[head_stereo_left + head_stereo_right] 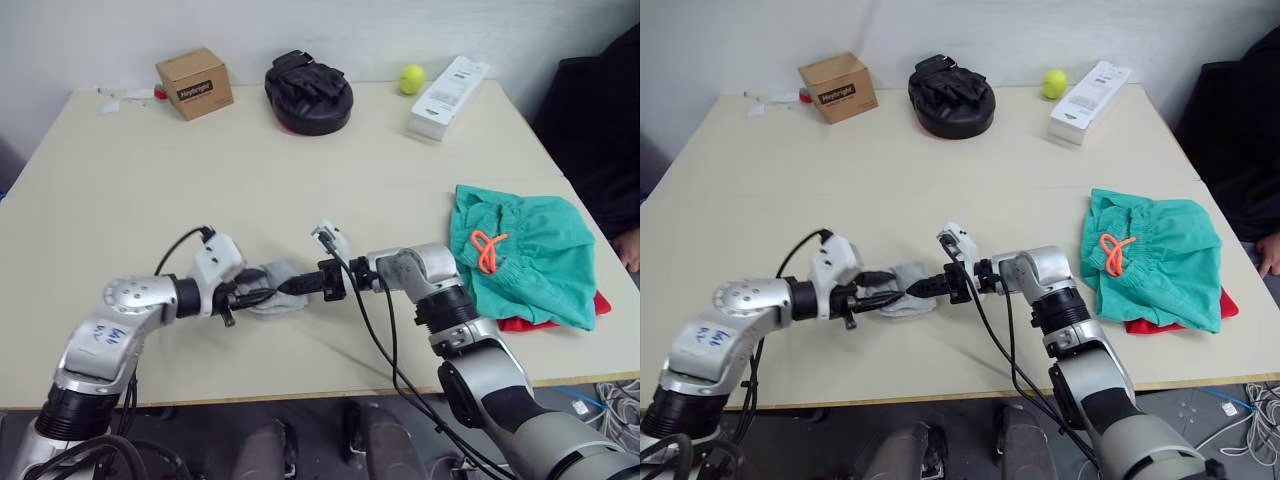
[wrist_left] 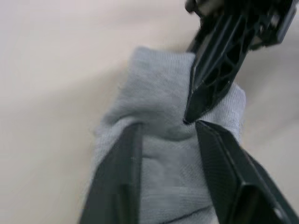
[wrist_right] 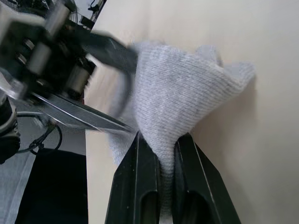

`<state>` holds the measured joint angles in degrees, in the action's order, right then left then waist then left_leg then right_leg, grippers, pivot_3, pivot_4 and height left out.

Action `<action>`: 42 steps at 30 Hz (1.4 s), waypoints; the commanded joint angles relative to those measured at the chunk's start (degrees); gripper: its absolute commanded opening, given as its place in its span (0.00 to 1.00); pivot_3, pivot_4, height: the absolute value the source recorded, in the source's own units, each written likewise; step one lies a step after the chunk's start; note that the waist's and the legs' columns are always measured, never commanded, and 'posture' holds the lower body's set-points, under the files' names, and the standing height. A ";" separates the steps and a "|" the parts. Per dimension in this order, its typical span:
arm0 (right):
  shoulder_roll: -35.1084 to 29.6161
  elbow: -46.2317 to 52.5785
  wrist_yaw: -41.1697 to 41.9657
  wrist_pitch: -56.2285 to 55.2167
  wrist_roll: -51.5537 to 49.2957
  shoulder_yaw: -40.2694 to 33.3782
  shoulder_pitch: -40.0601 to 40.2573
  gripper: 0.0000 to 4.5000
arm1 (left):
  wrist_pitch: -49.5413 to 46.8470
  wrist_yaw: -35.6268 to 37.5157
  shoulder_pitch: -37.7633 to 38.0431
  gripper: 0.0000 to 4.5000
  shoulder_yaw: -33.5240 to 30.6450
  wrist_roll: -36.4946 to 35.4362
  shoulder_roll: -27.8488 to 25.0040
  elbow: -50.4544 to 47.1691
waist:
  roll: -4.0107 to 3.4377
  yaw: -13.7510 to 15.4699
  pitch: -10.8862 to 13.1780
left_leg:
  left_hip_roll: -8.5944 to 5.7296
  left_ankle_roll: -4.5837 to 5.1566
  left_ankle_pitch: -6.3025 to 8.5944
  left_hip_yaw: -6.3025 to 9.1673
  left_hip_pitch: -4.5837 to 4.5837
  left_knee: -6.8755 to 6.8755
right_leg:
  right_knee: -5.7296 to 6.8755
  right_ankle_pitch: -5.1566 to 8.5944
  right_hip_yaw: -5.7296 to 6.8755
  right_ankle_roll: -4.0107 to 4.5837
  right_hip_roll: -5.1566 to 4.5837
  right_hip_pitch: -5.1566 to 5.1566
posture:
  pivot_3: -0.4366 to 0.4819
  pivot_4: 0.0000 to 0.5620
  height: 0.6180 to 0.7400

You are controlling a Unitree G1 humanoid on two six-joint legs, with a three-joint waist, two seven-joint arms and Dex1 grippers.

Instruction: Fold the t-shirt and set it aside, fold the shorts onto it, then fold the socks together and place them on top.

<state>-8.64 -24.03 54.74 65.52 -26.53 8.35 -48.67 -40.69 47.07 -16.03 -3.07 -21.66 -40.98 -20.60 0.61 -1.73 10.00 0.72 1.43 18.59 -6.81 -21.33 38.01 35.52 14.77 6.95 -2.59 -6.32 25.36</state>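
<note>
Two grey socks (image 1: 275, 288) bunched together near the front edge of the table (image 1: 150, 190), between both grippers. Pinched at one end by the right gripper (image 3: 158, 151), black fingers clamped tight on a fold of knit, cloth drawn up into a peak from that grip. Straddled at the other end by the left gripper (image 2: 163, 140), fingers spread to either side of the grey bundle with cloth between them, not visibly squeezing it. Tip of the right gripper's finger nearly touching one left finger (image 2: 219, 158), pressed into the sock.

Well off to the robot's right, near the table's right edge: teal-green shorts (image 1: 530, 255) lying rumpled and folded, orange drawstring (image 1: 486, 250) looped on top at the waistband. Under them, red t-shirt (image 1: 530, 322), just a strip peeking out along the near and right edges of the shorts.

Along the far edge of the table, left to right: small cardboard box (image 1: 194, 83), black padded mitt (image 1: 308, 92), yellow-green tennis ball (image 1: 411, 79), long white box (image 1: 447, 96) lying at an angle. Small white scraps (image 1: 120, 98) beside the cardboard box. Dark sleeve and part of a person's hand (image 1: 630, 248) at the right border, beyond the table.
</note>
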 commanded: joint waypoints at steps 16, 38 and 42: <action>-53.50 11.52 16.73 8.05 -12.71 -20.23 9.87 0.00 | -0.65 3.52 -8.54 0.99 -0.27 -11.41 1.37 -2.58 | -0.21 1.44 0.45 | -0.07 0.67 0.05 -0.13 -0.42 -0.02 | -0.73 -0.15 0.10 -0.28 0.13 0.07 | 0.48 0.27 1.00; -51.56 -31.64 1.77 -23.70 1.68 -25.91 9.53 0.36 | 2.99 4.26 -11.11 1.00 2.91 -8.61 1.22 1.01 | -0.08 1.87 0.61 | 0.00 0.46 -0.33 -0.29 -0.26 0.16 | -0.53 -0.25 -0.10 -0.29 0.27 -0.04 | 0.48 0.27 1.00; -56.31 -24.36 8.65 -29.49 2.41 -27.93 19.05 0.66 | 1.71 5.59 -12.10 1.00 2.82 -9.99 1.11 1.78 | -0.10 2.26 0.62 | 0.00 0.47 -0.33 -0.26 -0.23 0.16 | -0.54 -0.26 -0.10 -0.30 0.28 -0.09 | 0.48 0.27 1.00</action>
<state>-60.81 -51.60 60.66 39.59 -24.68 -17.55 -31.96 -38.79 51.87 -26.98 0.78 -30.43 -39.17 -18.73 0.51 0.53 10.62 0.72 1.90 18.26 -7.06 -21.56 38.16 34.99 14.51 6.86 -2.89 -6.03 25.27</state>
